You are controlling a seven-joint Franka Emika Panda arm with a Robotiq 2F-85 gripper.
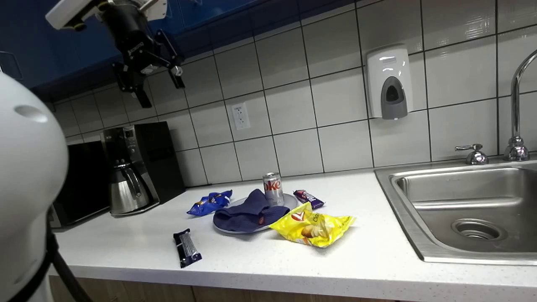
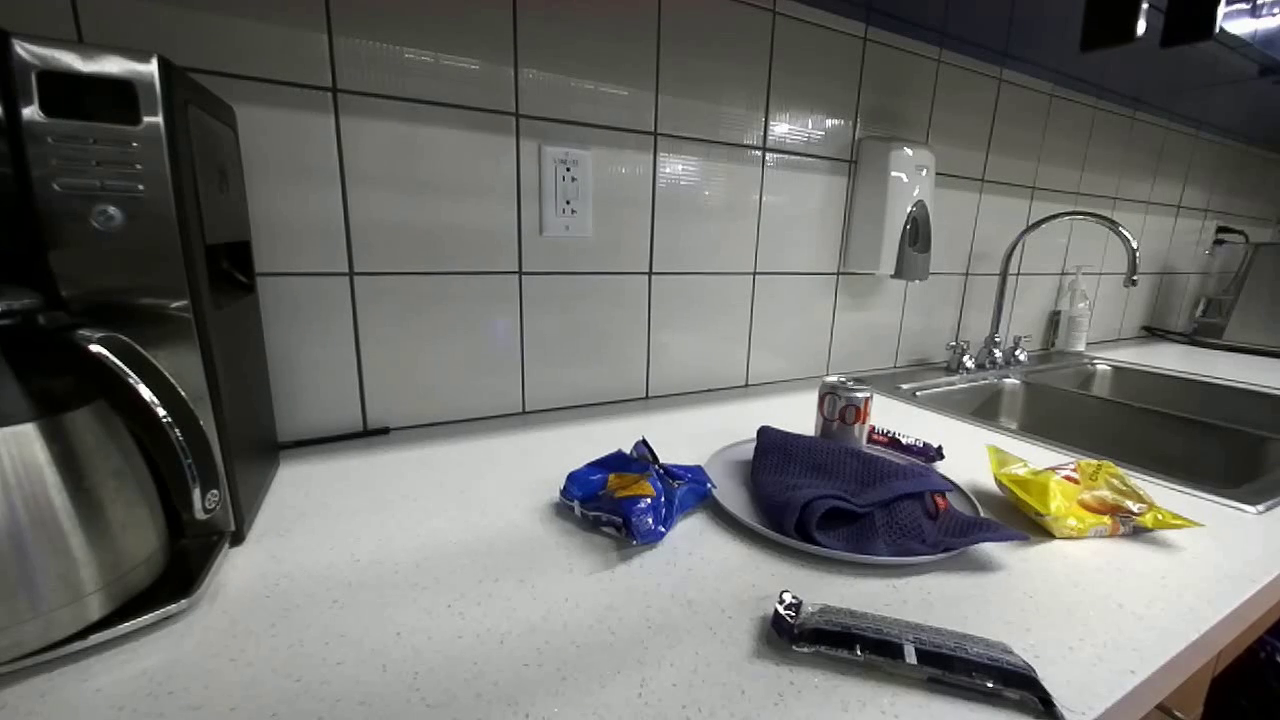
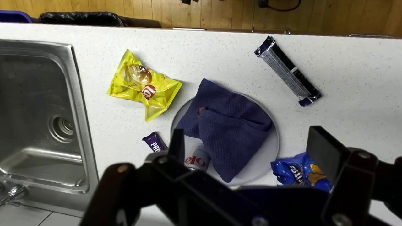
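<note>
The white surface (image 3: pixel 361 94) spreads well below the hand (image 1: pixel 161 89), which hangs with its fingers (image 3: pixel 323 152) spread wide and nothing between them. As far as the views show, no grip is made and nothing is lifted. Below the hand, seen between the fingers in the wrist view, sits the grey plate (image 3: pixel 263 157), with the dark blue cloth (image 3: pixel 232 135) already on it. Off the plate, below the hand on the side toward the sink (image 3: pixel 82 125), lies the yellow chip bag (image 3: pixel 143 86); below the opposite finger is the blue chip bag (image 3: pixel 296 172), right by the plate's rim, touching or not I cannot tell. The can (image 1: pixel 273 188) stands upright on the plate, below the finger nearer the sink. Also off the plate, the dark bar (image 3: pixel 289 72) lies toward the front edge, and the purple bar (image 3: pixel 154 142) near the can.

Farther from the hand, the sink lies low to one side, and the coffee maker (image 1: pixel 155 159) stands on the opposite side. The can, just beside the cloth, looks likeliest to get in the fingers' way; in the wrist view they partly hide it, the blue chip bag and the purple bar
</note>
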